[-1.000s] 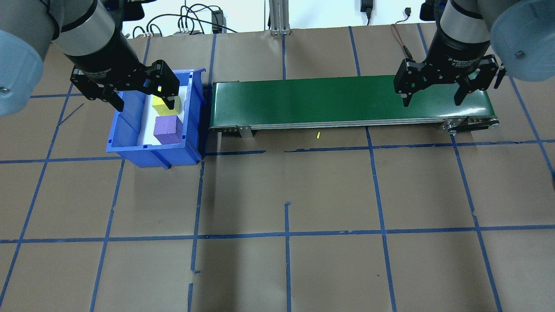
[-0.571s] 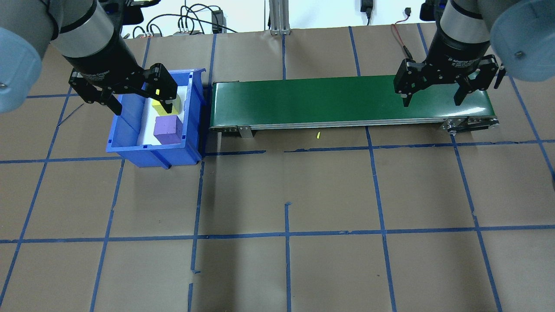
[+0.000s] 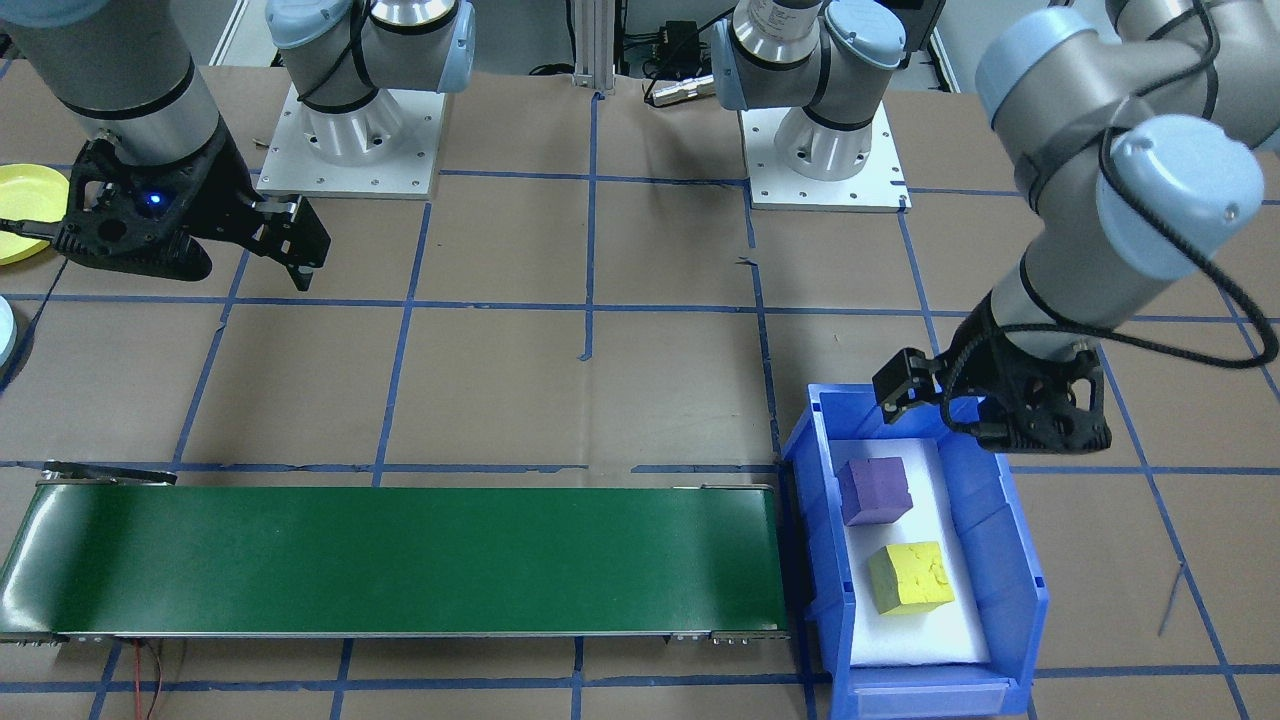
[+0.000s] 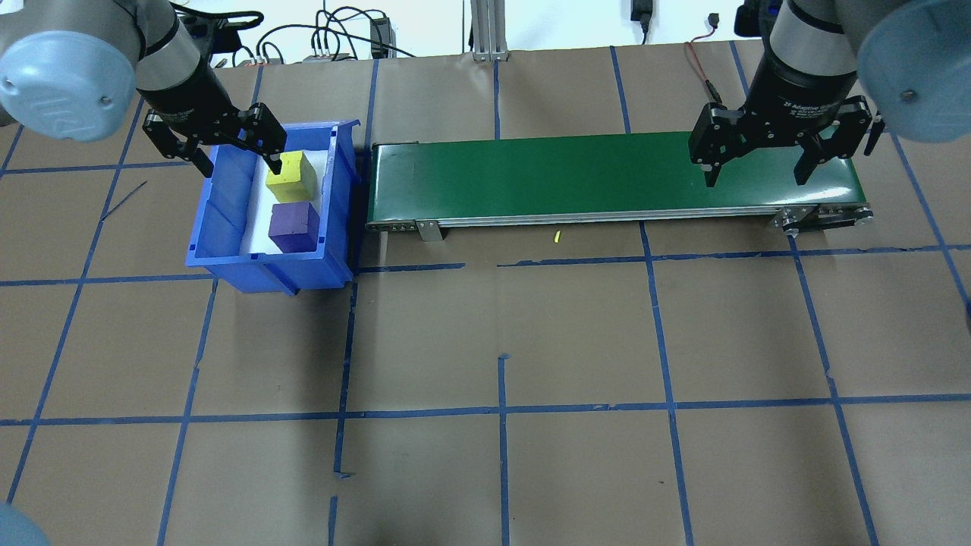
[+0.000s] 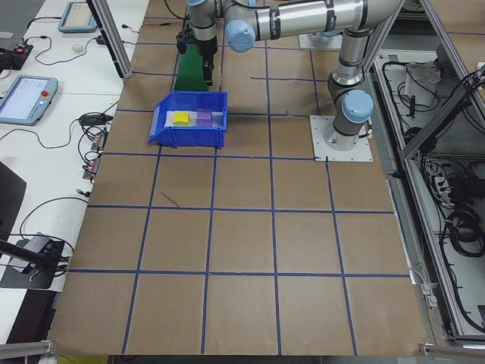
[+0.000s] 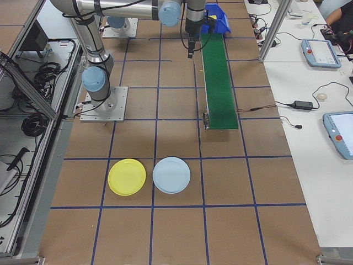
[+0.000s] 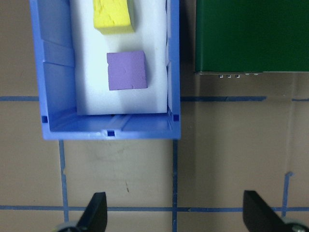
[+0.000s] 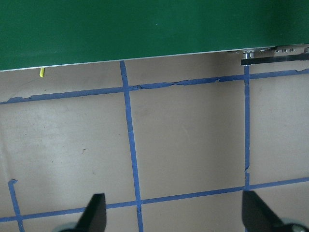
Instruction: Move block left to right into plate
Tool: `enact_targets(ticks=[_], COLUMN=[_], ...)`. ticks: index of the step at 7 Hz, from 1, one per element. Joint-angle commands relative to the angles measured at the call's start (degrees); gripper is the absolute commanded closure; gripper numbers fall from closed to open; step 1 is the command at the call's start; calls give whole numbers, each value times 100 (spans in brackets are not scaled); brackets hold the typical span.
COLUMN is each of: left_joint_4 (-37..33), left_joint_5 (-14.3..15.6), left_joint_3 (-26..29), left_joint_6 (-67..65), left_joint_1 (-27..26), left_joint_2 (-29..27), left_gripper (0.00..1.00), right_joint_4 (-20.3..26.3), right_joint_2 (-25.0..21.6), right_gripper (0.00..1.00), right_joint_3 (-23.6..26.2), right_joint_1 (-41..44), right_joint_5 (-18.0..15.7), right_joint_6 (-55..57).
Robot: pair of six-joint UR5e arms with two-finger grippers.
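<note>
A yellow block (image 4: 292,176) and a purple block (image 4: 294,226) lie on white foam inside the blue bin (image 4: 265,269), the yellow one farther from me. My left gripper (image 4: 237,158) hangs open over the bin's far left part and holds nothing. One of its fingers stands by the yellow block's left edge. In the left wrist view both blocks show beyond the open left gripper (image 7: 176,212). My right gripper (image 4: 757,173) is open and empty above the right end of the green conveyor (image 4: 576,178). A yellow plate (image 6: 127,176) and a light blue plate (image 6: 171,174) lie on the table to my right.
The conveyor runs from beside the bin toward my right side. Blue tape lines grid the brown table, and a small yellow scrap (image 4: 557,236) lies just in front of the belt. Cables sit along the far edge.
My left gripper has drawn back toward the bin's far left corner and looks smaller in the overhead view. The yellow block now shows uncovered. The right arm has not moved.
</note>
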Motion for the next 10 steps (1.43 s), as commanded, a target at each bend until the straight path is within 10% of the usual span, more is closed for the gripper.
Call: enact_targets(ticks=[1,7,10], left_joint_4=[318,1149,1135], left_joint_5=[5,-196,-144], left_joint_3=[-122,-745,-615], left_joint_6=[40,-65,-232], left_joint_1=[41,59,59], left_joint_2=[-564,-1022,-988], left_gripper=[0,7,69], right_joint_4=[2,11,20], right_joint_2=[0,0,0], right_gripper=[0,0,0], right_joint_3=[0,0,0], right_joint_1=[0,0,0], right_joint_5=[0,0,0], right_joint_6=[2,2,2])
